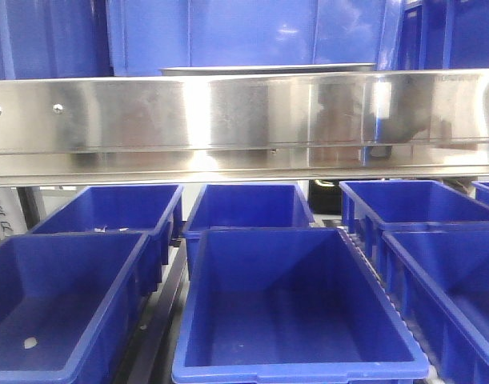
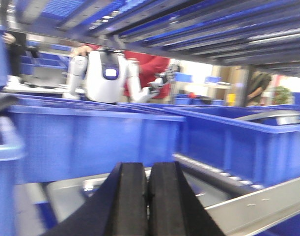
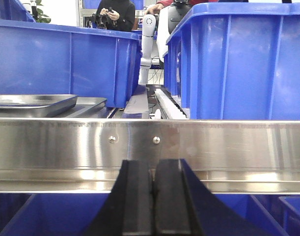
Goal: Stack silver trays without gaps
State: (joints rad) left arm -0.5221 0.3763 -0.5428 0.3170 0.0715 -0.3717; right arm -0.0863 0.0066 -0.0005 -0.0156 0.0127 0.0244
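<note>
Front view: a steel rail (image 1: 244,120) runs full width; just above its top edge, the thin rim of a tray (image 1: 268,70) shows, blue bins (image 1: 244,32) behind it. Below the rail, more open bins (image 1: 292,304) in rows. Right wrist view: right gripper (image 3: 153,196) low and centred, jaws pressed together, nothing between them, pointing at the rail (image 3: 150,142). Beyond the rail on the left, trays (image 3: 34,104) lie on the shelf, one sitting partly in another, upper one tilted, beside a bin (image 3: 61,64). Left wrist view: left gripper (image 2: 148,196) jaws likewise closed, empty, among bins (image 2: 95,142); a tray rim (image 2: 272,116) shows in a bin on the right. A white robot (image 2: 106,76) stands far back.
</note>
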